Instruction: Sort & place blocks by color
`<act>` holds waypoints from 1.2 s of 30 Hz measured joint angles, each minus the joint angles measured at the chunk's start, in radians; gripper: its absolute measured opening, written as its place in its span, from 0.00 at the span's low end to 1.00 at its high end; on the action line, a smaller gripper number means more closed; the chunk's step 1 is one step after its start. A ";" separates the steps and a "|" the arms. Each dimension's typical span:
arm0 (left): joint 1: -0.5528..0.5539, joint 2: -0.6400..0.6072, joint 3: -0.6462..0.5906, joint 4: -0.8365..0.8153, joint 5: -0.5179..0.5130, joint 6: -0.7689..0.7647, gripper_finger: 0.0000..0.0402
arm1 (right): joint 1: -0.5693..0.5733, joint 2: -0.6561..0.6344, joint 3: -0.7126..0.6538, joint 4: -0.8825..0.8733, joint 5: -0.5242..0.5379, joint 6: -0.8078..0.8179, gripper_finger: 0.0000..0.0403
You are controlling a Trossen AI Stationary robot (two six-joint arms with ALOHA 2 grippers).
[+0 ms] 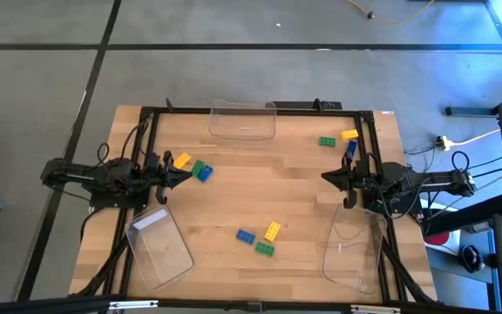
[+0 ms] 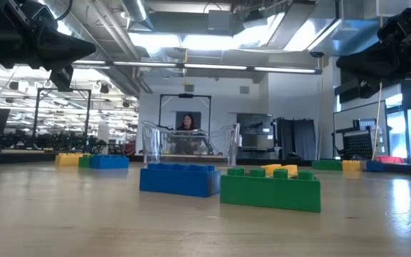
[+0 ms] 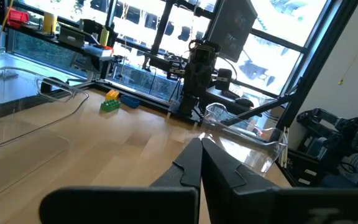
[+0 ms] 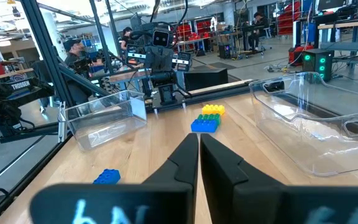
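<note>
Plastic blocks (image 1: 260, 237) lie unsorted in clusters at 6, 9 and 2 o'clock on the bench (image 1: 260, 183); both jaws clenched empty, sorting unstarted, first reach likely next.

Three clear plastic trays (image 1: 243, 120) (image 1: 159, 248) (image 1: 353, 247) rest on the light wooden table (image 1: 260, 196), above grey floor (image 1: 42, 87).

Blocks (image 1: 259, 237) lie in three clusters on the table (image 1: 260, 174); trays (image 1: 243, 119) sit at its edges.

"TROSSEN" on arm base (image 4: 17, 89), right wrist view.
</note>
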 joint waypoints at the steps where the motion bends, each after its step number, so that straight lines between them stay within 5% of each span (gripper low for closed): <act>1: 0.000 0.000 0.000 0.000 0.000 0.000 0.00 | 0.000 0.000 0.000 0.000 0.000 0.000 0.05; 11: 0.000 0.000 0.000 0.000 0.000 0.000 0.00 | -0.002 0.002 0.000 0.044 0.030 -0.045 0.05; 19: 0.000 0.000 0.000 0.000 0.000 0.000 0.00 | -0.003 0.002 0.000 0.654 0.074 0.133 0.05; 22: 0.000 0.000 0.000 0.000 0.000 0.000 0.00 | -0.003 0.001 0.006 0.735 0.144 0.174 0.05; 28: 0.000 0.000 0.000 0.000 0.000 0.000 0.00 | -0.003 0.101 0.173 0.503 0.292 0.227 0.11; 36: 0.000 0.000 0.000 0.000 0.000 0.000 0.00 | -0.084 0.430 0.579 -0.228 0.502 0.460 0.45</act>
